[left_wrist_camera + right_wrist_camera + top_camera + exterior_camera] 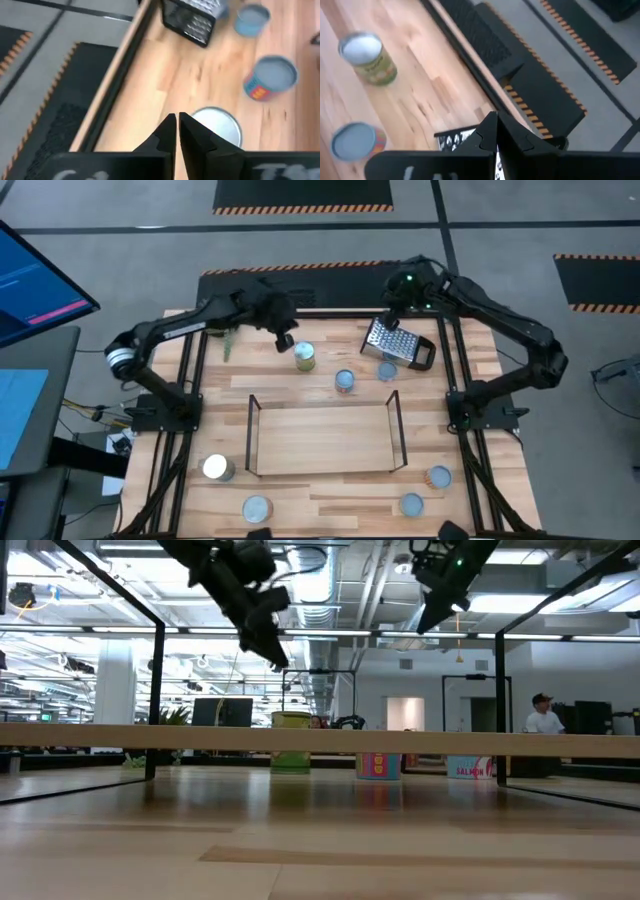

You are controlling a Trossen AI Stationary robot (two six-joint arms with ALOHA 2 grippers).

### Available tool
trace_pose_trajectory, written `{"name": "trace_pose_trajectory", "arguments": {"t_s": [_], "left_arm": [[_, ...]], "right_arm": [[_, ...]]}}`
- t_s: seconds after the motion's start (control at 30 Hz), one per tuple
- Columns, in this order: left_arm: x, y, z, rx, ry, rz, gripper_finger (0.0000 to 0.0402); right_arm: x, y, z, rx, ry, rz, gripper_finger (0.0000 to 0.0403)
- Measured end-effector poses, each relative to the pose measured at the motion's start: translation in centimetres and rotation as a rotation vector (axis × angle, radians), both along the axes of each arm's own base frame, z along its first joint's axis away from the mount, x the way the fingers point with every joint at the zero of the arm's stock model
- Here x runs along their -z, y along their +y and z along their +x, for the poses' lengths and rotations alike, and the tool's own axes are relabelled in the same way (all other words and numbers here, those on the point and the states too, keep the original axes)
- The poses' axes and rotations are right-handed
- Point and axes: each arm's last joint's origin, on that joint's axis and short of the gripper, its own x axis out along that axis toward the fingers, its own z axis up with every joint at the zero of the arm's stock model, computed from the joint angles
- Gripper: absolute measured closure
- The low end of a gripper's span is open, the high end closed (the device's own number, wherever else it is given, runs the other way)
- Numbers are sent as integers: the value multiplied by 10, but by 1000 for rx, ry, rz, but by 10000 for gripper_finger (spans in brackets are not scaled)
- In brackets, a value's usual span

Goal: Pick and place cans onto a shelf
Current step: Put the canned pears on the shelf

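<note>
Green-yellow labelled can [305, 357], silvery top, upright

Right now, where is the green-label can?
In the high view the green-label can stands on the table's far side, left of centre, just beyond the shelf, right beside the left tool and left of the grater.

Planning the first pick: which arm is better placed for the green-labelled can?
Left. The left gripper hovers just beside the green-labelled can; the right gripper hangs farther off, above the grater.
</note>
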Motion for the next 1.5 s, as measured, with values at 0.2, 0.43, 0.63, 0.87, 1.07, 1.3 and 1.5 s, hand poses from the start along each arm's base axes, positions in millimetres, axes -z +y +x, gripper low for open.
{"name": "trace_pose_trajectory", "arguments": {"t_s": [0.2, 0.43, 0.63, 0.87, 1.07, 1.3, 1.5], "left_arm": [[11, -7, 21, 110, 104, -63, 329], [27, -31, 37, 223, 190, -78, 258], [32, -42, 41, 201, 256, -2, 219], [41, -44, 43, 164, 290, -39, 209], [65, -43, 56, 162, 346, -34, 209], [70, -49, 62, 183, 360, 6, 210], [70, -55, 63, 185, 398, 58, 264]], "right_arm": [[11, -4, 5, -12, 55, 36, 370], [17, -6, 8, -35, 100, 41, 370], [17, -6, 7, -35, 102, 43, 370], [17, -6, 7, -35, 103, 43, 370], [17, -5, 7, -37, 105, 41, 370], [17, -5, 7, -37, 112, 46, 370], [17, -4, 6, -36, 117, 51, 370]]}}
